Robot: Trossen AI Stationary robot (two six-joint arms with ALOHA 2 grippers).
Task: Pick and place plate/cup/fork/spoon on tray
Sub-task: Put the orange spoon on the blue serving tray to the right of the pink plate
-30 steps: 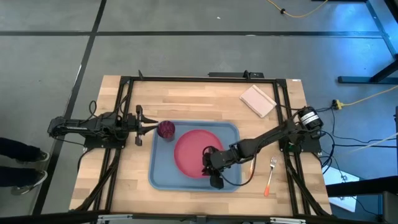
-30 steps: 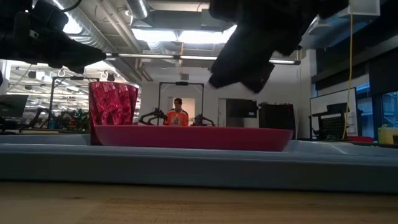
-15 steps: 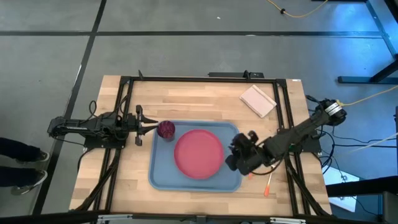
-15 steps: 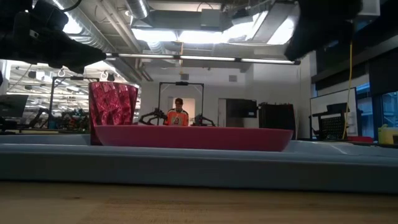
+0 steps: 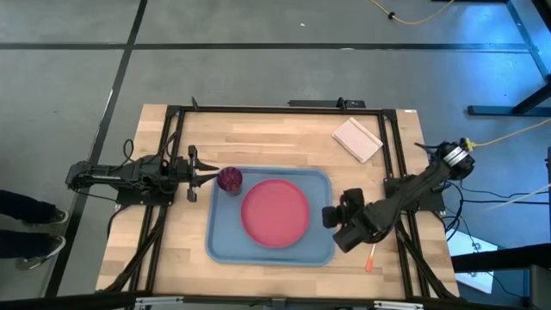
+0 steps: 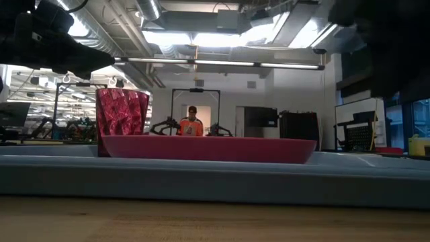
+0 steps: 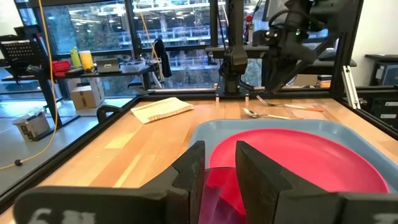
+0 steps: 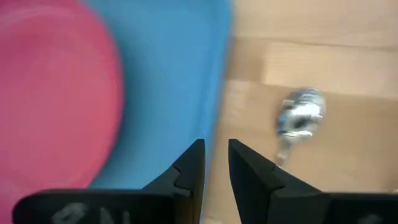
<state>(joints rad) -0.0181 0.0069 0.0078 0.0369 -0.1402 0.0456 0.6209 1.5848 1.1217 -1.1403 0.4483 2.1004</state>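
Hovering rt gripper (image 8: pixel 214 163) w/ spoon (image 8: pixel 298 118) just beside.

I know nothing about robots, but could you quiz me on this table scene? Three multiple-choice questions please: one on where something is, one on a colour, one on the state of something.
1. Where is the cup?
A. On the tray, beside the plate
B. On the bare wood next to the beige pad
C. Held high above the table

2. What colour is the tray?
A. Green
B. Light blue
C. Yellow

3. What is the right gripper doing?
A. Clamped shut on the plate
B. Carrying the cup
C. Holding nothing, jaws slightly apart, at the tray's right edge near the spoon

Answers:
1. A: the high view shows the cup inside the tray's corner nearest the left gripper, close to the plate's rim.
2. B: the tray under the plate is light blue in the high view.
3. C: the right wrist view shows an empty gap between the jaws, with the spoon lying on the wood ahead.
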